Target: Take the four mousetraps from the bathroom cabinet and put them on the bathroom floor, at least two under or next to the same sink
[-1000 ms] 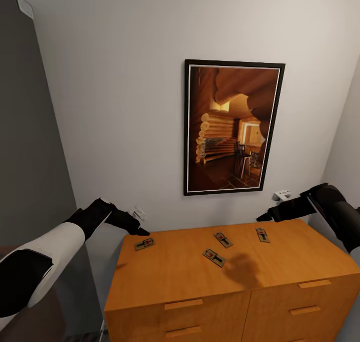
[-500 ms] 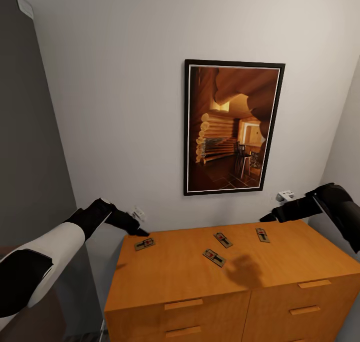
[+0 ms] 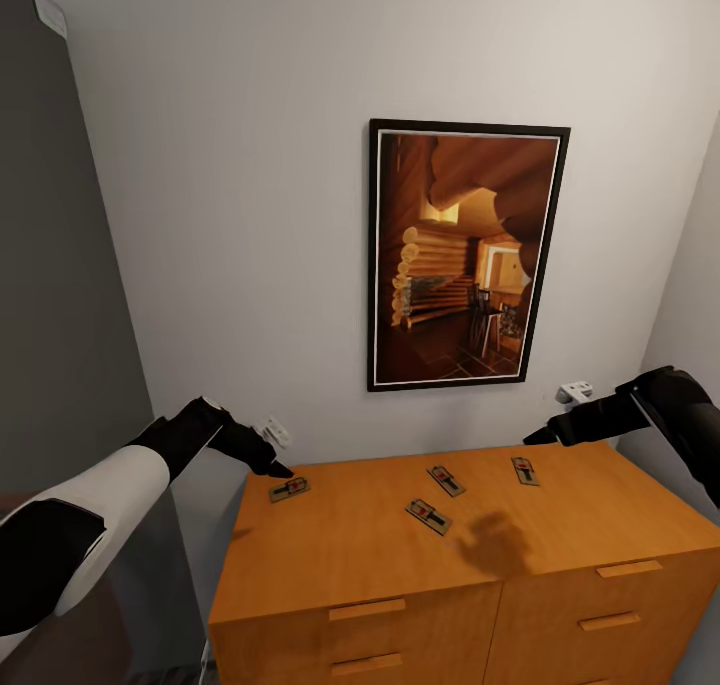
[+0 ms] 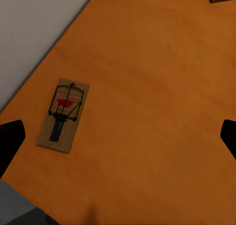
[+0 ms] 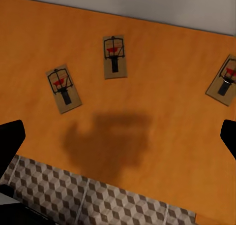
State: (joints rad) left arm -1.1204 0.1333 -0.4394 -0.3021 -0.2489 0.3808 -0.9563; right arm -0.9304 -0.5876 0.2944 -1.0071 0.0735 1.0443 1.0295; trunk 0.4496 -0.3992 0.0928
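Cabinet (image 3: 380, 555) top, four mousetraps (image 3: 428, 515)

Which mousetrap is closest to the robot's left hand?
The mousetrap at the cabinet's left back corner, just under the left gripper. The other three lie farther right.

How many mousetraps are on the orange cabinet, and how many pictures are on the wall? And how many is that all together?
Mousetraps: 4
Framed pictures: 1
Total: 5
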